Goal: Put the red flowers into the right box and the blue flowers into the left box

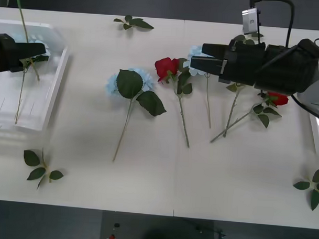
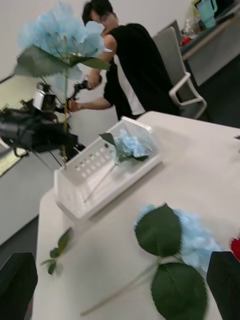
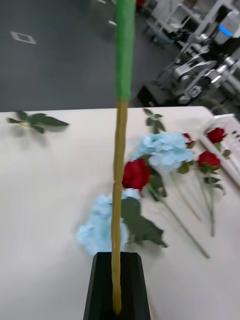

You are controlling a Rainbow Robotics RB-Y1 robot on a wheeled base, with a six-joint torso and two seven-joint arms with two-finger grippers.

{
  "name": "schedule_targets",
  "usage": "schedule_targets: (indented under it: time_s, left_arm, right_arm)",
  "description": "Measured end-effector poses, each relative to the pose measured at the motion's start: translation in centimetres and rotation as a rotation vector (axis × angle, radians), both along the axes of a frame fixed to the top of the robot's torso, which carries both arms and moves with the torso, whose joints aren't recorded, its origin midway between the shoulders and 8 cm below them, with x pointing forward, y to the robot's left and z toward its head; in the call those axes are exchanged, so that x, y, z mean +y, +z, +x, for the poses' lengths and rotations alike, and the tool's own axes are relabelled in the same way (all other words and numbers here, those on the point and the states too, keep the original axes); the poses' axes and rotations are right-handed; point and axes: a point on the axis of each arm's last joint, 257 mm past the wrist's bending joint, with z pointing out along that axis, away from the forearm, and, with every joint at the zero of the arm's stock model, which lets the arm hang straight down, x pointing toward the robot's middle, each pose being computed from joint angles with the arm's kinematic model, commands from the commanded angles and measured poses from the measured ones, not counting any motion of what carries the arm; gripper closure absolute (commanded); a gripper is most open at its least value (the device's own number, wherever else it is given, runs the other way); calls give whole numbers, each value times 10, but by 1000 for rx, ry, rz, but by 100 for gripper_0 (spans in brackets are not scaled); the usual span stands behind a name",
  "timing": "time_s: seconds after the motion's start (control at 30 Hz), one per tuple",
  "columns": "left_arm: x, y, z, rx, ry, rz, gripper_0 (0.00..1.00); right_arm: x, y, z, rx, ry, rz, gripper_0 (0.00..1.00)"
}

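The left gripper (image 3: 117,285), its black fingers clamped on the thin green-and-tan stem of a pale sky-blue artificial flower (image 2: 60,32), hangs above the white slotted plastic tray that serves as the left box (image 1: 55,84). The stem stands nearly upright, so the bloom is carried high, probably to let the flower be lowered lengthwise into the tray. One blue cluster (image 2: 131,144) already lies inside that tray, its stem running along the ribbed floor.

On the pale tabletop (image 1: 146,192), toward the middle, a blue flower with two large dark leaves (image 1: 130,84) lies flat, stem toward the robot. Just beside it lies a red artificial rose (image 1: 166,67), and next to that another blue cluster (image 3: 165,150), partly under the right arm. A second red rose (image 1: 278,98) lies farther right, its stem crossing a neighbouring stem.

The right gripper (image 1: 201,55) hovers over this group with its black fingers spread and empty, probably staged for the next pick. The thin white rim of the right box (image 1: 317,130) sits at the table's right edge; a red rose (image 3: 216,135) rests inside it.

Loose green leaf sprigs (image 1: 41,168) lie near the table corners and are not task items
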Motion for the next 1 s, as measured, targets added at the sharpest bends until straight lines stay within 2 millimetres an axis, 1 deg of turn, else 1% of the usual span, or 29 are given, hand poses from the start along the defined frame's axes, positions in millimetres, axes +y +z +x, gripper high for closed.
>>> schedule_targets:
  time_s: [0.07,0.17,0.23,0.3,0.4,0.5,0.57,0.7,0.83,0.93,1.0]
  left_arm:
    - [28,8,4,-21,56,60,100]
    - [73,16,7,-42,152,152,100]
    - [103,16,6,-45,217,199,100]
    - [128,15,0,-40,268,229,100]
    - [157,5,-10,-11,316,277,100]
    - [175,-8,-21,28,336,319,100]
    - [184,-16,-27,47,350,338,100]
    - [203,-32,-33,78,388,400,100]
    - [214,-44,-39,104,405,426,100]
    - [227,-49,-46,118,431,441,100]
    - [236,-53,-50,127,449,455,100]
  right_arm:
    - [-19,-6,6,50,-36,-33,0]
    - [-48,-19,18,239,-117,-35,0]
    - [-66,-31,24,357,-169,-32,0]
    - [-82,-44,29,449,-212,-43,0]
    - [-102,-63,34,625,-288,-32,0]
    - [-116,-75,40,876,-380,41,0]
    - [-125,-83,47,1009,-445,70,0]
    - [-146,-96,64,1140,-568,78,0]
    - [-163,-97,79,1322,-712,193,0]
    - [-179,-100,85,1325,-787,188,0]
    - [-196,-105,84,1293,-830,140,0]
